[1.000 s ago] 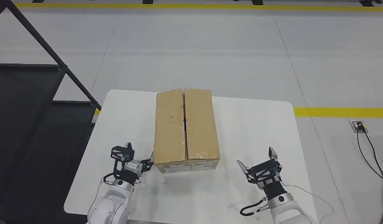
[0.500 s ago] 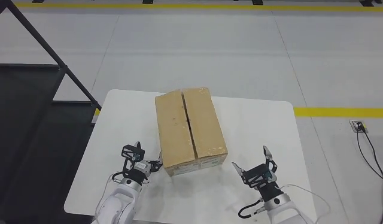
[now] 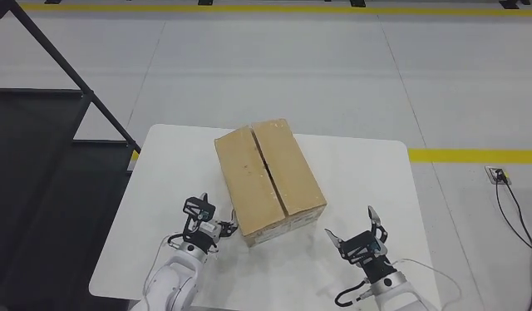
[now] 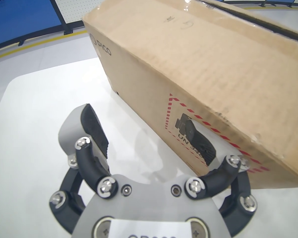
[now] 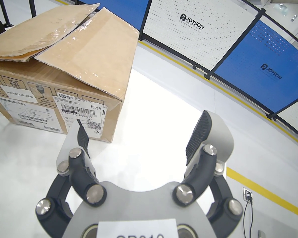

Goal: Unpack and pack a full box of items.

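We see the left tool (image 4: 136, 117) open, one pad touching the box (image 3: 268, 182) side. Box sits angled on the tabletop (image 3: 366, 170), flaps down. Right tool (image 5: 142, 120) open, near the box, not touching.

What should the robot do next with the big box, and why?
Probably keep pushing the side of the box with the left tool to turn it further. The box has been turning on the table, and that tool is still against its side.

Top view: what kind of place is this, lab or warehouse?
Likely a robot test hall or lab: a yellow floor line, blue and white pegboard partitions, and one white table bearing a cardboard box.
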`<state>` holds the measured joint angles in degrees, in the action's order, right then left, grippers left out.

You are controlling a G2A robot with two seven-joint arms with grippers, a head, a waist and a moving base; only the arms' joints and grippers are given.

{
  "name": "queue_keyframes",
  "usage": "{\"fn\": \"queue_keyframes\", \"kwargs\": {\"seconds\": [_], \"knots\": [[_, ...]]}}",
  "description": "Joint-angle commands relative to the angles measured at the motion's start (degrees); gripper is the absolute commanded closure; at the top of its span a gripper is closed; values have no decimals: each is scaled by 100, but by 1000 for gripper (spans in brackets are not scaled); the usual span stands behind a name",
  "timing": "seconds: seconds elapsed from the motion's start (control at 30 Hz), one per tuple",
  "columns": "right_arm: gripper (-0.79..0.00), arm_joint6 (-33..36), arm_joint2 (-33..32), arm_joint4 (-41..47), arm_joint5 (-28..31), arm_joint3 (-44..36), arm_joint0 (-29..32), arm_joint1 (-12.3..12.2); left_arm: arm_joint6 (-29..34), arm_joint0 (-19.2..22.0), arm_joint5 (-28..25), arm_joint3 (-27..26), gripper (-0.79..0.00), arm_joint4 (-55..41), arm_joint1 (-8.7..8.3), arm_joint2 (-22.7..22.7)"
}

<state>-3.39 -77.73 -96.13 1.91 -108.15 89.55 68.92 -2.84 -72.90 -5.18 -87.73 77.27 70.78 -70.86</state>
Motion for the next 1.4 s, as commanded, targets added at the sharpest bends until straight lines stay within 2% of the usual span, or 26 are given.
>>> {"fn": "queue_keyframes", "kwargs": {"seconds": [0.0, 0.67, 1.03, 1.2, 1.37], "knots": [[-785, -6, -4, 12, 20, 18, -3, 3, 16, 25, -25, -1, -785, 32, 10, 47], [-785, 39, 9, -109, 233, -39, 21, 19, 158, 337, -249, 78, -785, 604, 105, 531], [-785, 56, 440, -307, 275, 64, -154, 74, 147, 467, -341, 31, -785, 820, 170, 803], [-785, 196, 768, -529, 46, 131, -320, 132, 106, 482, -343, 8, -785, 869, 188, 838], [-785, 296, 1028, -850, -389, 127, -379, 189, -48, 322, -318, -105, -785, 617, 162, 560]]}}
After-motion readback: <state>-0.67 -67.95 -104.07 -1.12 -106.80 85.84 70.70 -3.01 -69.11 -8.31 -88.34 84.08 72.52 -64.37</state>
